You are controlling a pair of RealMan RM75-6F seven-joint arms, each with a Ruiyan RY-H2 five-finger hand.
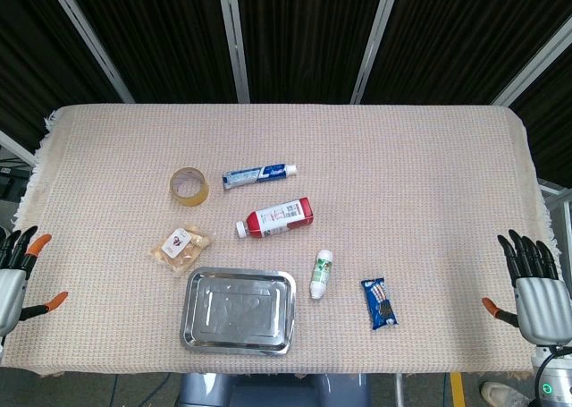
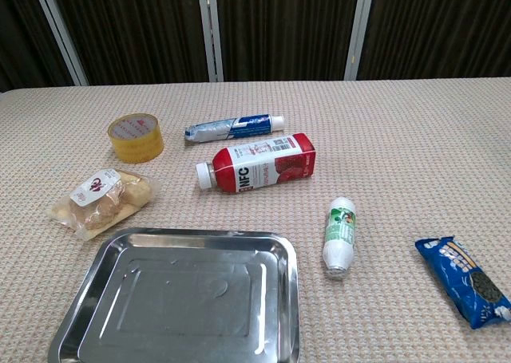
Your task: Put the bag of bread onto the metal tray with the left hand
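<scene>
The tray (image 1: 238,311) lies at the table's (image 1: 402,183) near edge; the bag of bread (image 1: 180,247) rests just beyond its left corner. Left hand (image 1: 11,282) and right hand (image 1: 534,291) hang empty, fingers spread, off the table's sides

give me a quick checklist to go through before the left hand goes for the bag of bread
1. Left hand holds nothing, fingers apart: ok.
2. Bag of bread uncovered on the cloth, apart from the roll of tape and the red bottle: ok.
3. Metal tray holds nothing, so there is room for the bag: ok.
4. Bag lies just beyond the tray's far left corner, so probably a short carry: ok.
5. Right hand at the table's right side, out of the way: ok.
6. Which side of the bag grips best: cannot tell.
</scene>
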